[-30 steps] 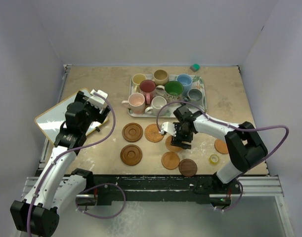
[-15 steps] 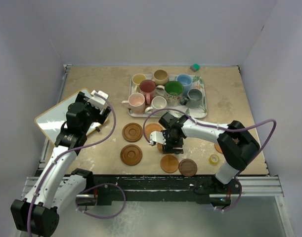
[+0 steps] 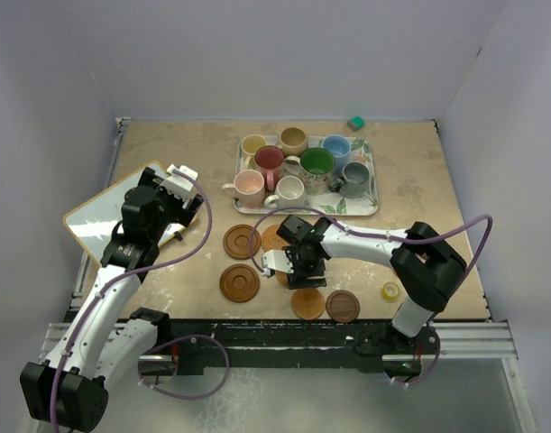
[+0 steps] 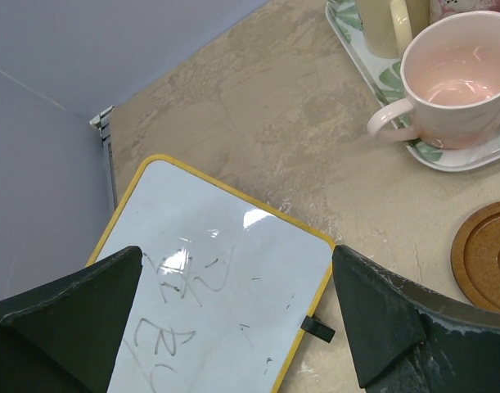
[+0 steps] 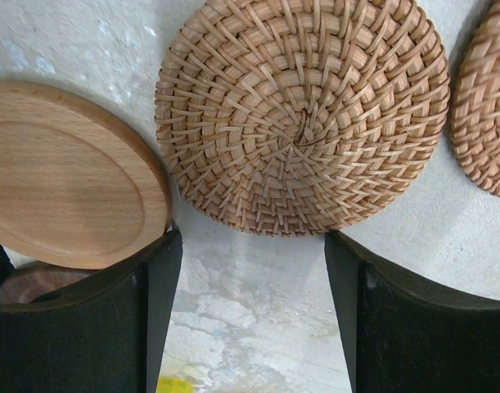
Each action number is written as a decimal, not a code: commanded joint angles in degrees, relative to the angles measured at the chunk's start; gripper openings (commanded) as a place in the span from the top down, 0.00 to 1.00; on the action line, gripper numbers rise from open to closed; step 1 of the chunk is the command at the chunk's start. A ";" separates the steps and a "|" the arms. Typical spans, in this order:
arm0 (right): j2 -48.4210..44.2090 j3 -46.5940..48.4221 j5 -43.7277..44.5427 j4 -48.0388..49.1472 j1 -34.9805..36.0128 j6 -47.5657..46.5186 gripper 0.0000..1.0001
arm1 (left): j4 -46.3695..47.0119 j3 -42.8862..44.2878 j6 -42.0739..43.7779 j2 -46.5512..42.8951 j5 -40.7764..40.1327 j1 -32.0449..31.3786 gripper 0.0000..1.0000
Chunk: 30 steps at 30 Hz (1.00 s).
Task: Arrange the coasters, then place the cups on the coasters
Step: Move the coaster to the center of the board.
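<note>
right tool (image 5: 251, 246) sits low over the tabletop (image 3: 419, 180), fingers apart, only bare surface between them
woven coaster (image 5: 303, 115) lies flat just past its fingertips and isn't gripped
second woven coaster (image 5: 488, 106) is cut off by the right edge of the right wrist view, near the first but apart from it
light wood coaster (image 5: 65, 192) is right at the left-hand finger in that view (touching or just beside, can't tell)

top view:
- two dark ringed coasters (image 3: 242, 241) (image 3: 240, 282) lie left of the right tool, one behind the other, apart
- the light wood coaster and a dark brown coaster (image 3: 343, 306) sit side by side near the front edge
- all eight cups are on the leaf-print tray (image 3: 361, 203) at the back: yellow cup (image 3: 253, 144), tan cup (image 3: 294, 139), blue cup (image 3: 336, 149), dark red cup (image 3: 270, 160), green cup (image 3: 316, 162), grey cup (image 3: 354, 173), pink cup (image 3: 249, 186), white cup (image 3: 289, 189), all upright
- tape roll (image 3: 390, 290) is near the front right of the tabletop, green block (image 3: 355, 123) is at the back edge

left tool (image 4: 237, 254) hangs over the yellow-rimmed whiteboard (image 4: 225, 311) on the left side, fingers wide apart and holding nothing; the pink cup on the tray edge and part of a dark ringed coaster show at the right of its wrist view
</note>
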 commanded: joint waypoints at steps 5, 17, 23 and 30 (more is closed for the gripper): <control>2.56 2.45 -3.02 0.43 3.12 1.39 0.28 | 3.14 -0.09 0.09 -0.89 -0.21 0.76 0.05; -0.95 4.00 -4.56 0.01 3.62 2.69 0.29 | 2.84 0.05 -0.10 -1.34 -0.10 0.94 0.05; -5.08 3.48 -5.15 -0.09 2.95 3.89 0.28 | 2.88 0.05 -0.22 -1.64 -0.04 1.00 0.05; -9.00 1.65 -5.52 -0.31 1.40 5.51 0.28 | 2.81 0.09 -0.17 -2.20 -0.12 1.18 0.05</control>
